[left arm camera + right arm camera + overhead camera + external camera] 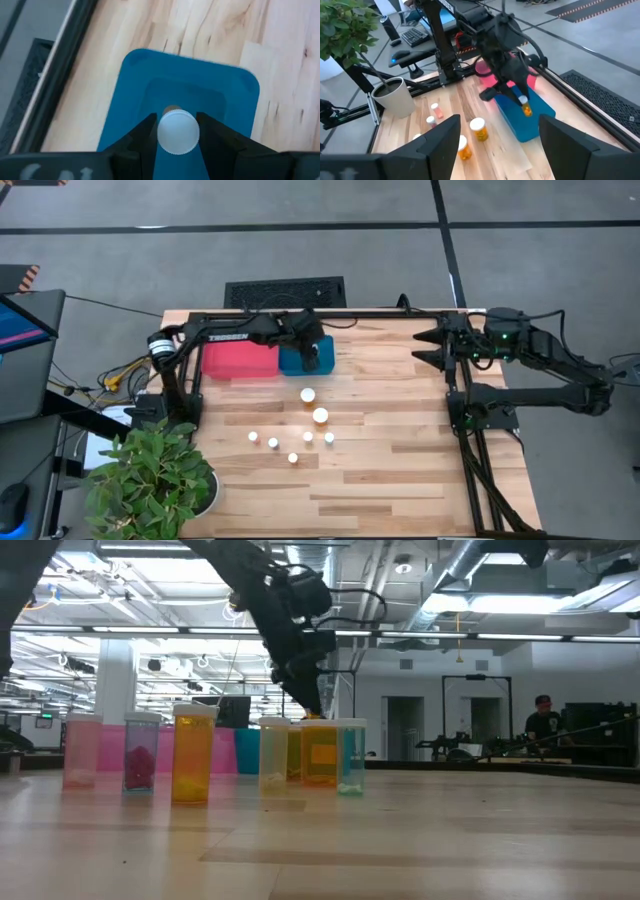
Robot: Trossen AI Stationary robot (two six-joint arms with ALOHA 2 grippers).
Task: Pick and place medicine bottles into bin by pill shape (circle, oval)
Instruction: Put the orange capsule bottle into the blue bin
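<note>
Left gripper (pixel 178 132) fingers clamped on bottle (pixel 178 131) cap over blue bin (pixel 235 90); bottle likely light, rigid, slick; right gripper (pixel 497 137) fingers apart, waiting.

**Four cameras, one shared blue bin**

The high view looked straight down on the whole table (pixel 400 430). The low view sat at tabletop height, facing level across into the room, bottles close before it. The left wrist view looked steeply down, very near the blue bin (pixel 235 95). The right wrist view faced across the table from farther off, sharing that bin with the high view.
</note>
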